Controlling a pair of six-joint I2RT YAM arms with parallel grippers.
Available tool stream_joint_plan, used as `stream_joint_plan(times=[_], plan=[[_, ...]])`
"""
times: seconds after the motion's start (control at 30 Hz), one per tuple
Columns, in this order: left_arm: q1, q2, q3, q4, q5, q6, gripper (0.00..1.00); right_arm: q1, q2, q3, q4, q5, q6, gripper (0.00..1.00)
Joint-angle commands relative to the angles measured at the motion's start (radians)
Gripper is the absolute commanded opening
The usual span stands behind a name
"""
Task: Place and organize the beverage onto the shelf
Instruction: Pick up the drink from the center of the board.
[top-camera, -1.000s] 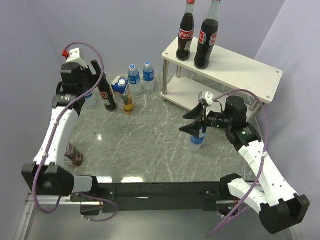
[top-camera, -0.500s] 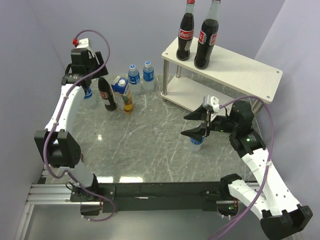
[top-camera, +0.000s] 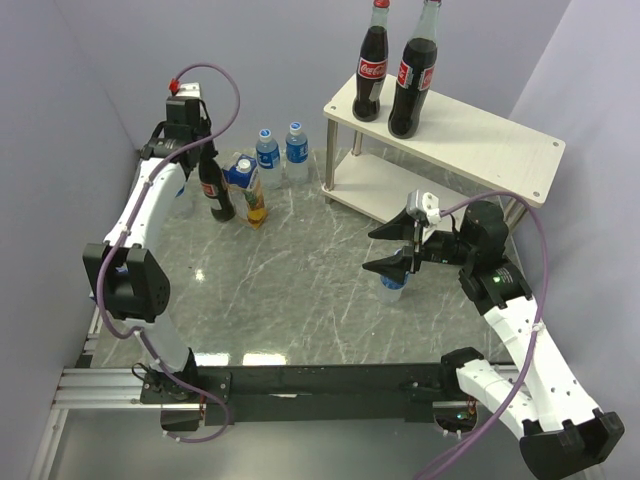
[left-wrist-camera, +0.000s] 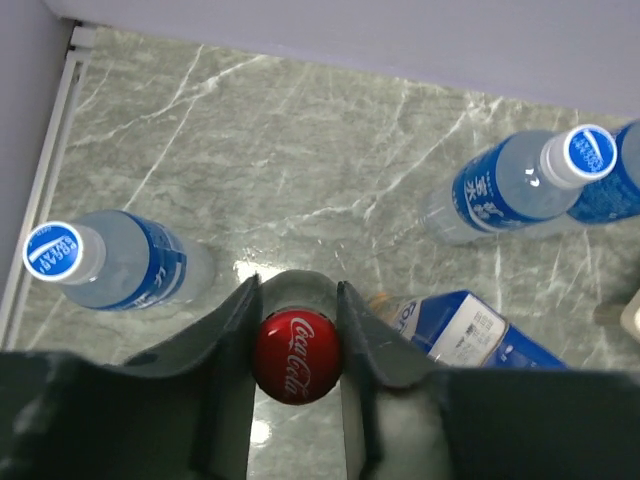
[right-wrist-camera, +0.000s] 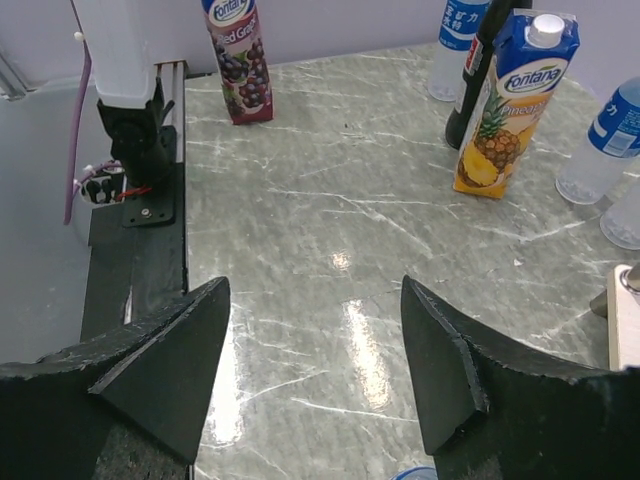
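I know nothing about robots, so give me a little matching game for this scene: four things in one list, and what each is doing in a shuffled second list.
Things:
1. left gripper
2. right gripper
3. pineapple juice carton
4. shelf

States:
A. carries two cola bottles on its top board
B. open, above a water bottle
C. stands upright on the table
D. closed on a third cola bottle by its red cap

Pairs: 1-D, 2-B, 3-C, 4-A

Left pincer (left-wrist-camera: 297, 292) has swung rearward, now straddling the cola bottle cap (left-wrist-camera: 297, 357).
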Motion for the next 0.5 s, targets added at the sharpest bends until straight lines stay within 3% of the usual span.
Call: stream_joint_plan(times=[0.0,0.1,0.27,0.47], plan=[[-0.011,0.003,0.069,-0.012,-0.051,0.020,0.20,-0.013,-0.005,-0.003,0.027,-0.012,-0.010,0.75],[-0.031,-0.023,0.062,-0.011,-0.097,0.041,0.00,-0.018,-0.006,-0.003,0.026,-0.015,-0.011,0.75],[-0.066,-0.104,0.043,-0.012,-0.204,0.072,0.00,-0.018,-0.002,-0.003,0.023,-0.024,-0.008,0.75],[-0.103,-0.264,-0.053,-0.008,-0.229,0.061,0.00,-0.018,0.012,-0.005,0.020,-0.046,-0.019,0.76]])
